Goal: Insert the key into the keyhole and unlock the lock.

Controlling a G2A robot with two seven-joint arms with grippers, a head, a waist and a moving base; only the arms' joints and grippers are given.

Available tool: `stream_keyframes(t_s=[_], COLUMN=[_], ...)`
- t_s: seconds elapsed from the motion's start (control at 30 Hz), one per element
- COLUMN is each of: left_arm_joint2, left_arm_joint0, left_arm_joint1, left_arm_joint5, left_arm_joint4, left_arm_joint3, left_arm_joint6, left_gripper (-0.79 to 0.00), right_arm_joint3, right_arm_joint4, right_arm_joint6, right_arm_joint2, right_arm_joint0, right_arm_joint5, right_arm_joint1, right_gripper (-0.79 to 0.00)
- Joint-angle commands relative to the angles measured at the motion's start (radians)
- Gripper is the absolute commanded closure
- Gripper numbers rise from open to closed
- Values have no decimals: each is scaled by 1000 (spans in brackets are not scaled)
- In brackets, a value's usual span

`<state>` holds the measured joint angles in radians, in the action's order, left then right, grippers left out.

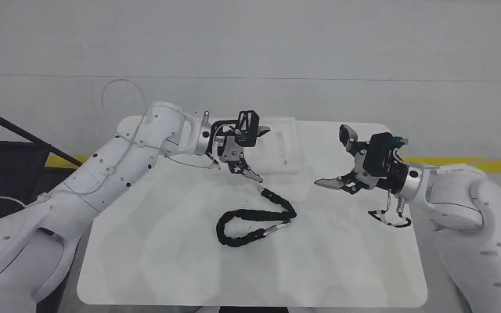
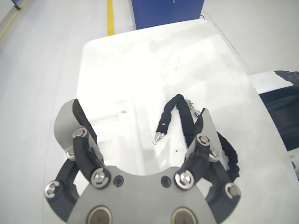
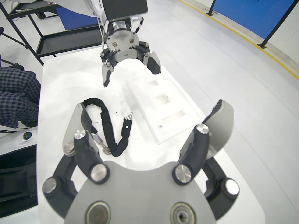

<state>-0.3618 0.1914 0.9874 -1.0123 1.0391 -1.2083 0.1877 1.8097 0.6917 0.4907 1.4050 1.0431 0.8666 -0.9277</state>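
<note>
Lock lies looped mid-table, between the arms. We note the left gripper wide open, empty, near one chain end. The right gripper is likewise wide open, empty.

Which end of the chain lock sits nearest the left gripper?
The bare metal pin end, just ahead of the left gripper on the white tray side; the silver barrel end lies farther off.

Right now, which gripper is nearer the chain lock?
Left. The left gripper hovers at one end of the chain lock; the right gripper is farther off, apart from it.
</note>
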Motion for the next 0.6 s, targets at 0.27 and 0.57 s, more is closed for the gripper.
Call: stream_keyframes(t_s=[0.27, 0.57], left_arm_joint2=[9, -3], left_arm_joint0=[-120, -140], left_arm_joint1=[-91, -125], left_arm_joint5=[0, 0], left_arm_joint4=[128, 136], left_arm_joint3=[35, 54], left_arm_joint6=[298, 373], left_gripper=[-785, -785], right_arm_joint3=[-299, -403], right_arm_joint4=[-129, -228], right_arm_joint6=[71, 155], right_arm_joint2=[-145, -188], right_arm_joint0=[-320, -444], right_arm_joint5=[111, 112], right_arm_joint1=[-17, -16], right_gripper=[-785, -785])
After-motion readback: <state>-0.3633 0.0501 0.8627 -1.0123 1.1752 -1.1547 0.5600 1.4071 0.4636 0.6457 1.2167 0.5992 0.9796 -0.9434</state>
